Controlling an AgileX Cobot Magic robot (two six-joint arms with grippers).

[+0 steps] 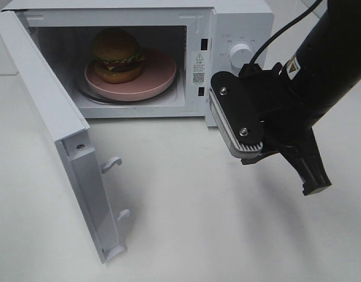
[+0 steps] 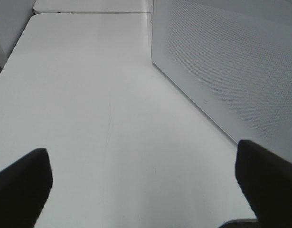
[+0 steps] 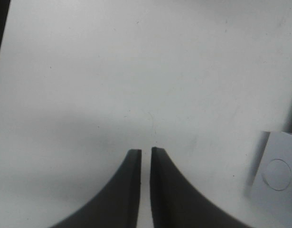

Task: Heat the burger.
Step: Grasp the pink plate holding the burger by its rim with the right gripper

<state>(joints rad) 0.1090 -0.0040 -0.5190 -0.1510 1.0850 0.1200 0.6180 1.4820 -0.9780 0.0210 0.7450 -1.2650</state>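
The burger (image 1: 117, 56), with a tan bun, green lettuce and a dark patty, sits on a round pink plate (image 1: 159, 79) inside the white microwave (image 1: 227, 23), whose door (image 1: 48, 111) stands swung open to the left. My right gripper (image 1: 316, 188) hangs over the table in front of the microwave's control panel, well clear of the burger. Its fingers (image 3: 131, 190) are nearly together with only a thin slit between them, and they hold nothing. My left gripper (image 2: 146, 190) is spread wide and empty over bare table, beside the microwave's perforated side wall (image 2: 231, 61).
The control dial (image 1: 242, 51) is just behind the right arm. Two latch hooks (image 1: 111, 163) stick out from the open door's inner edge. White table (image 1: 198, 223) stretches in front of the oven. A pale grey part with a round mark (image 3: 276, 173) shows in the right wrist view.
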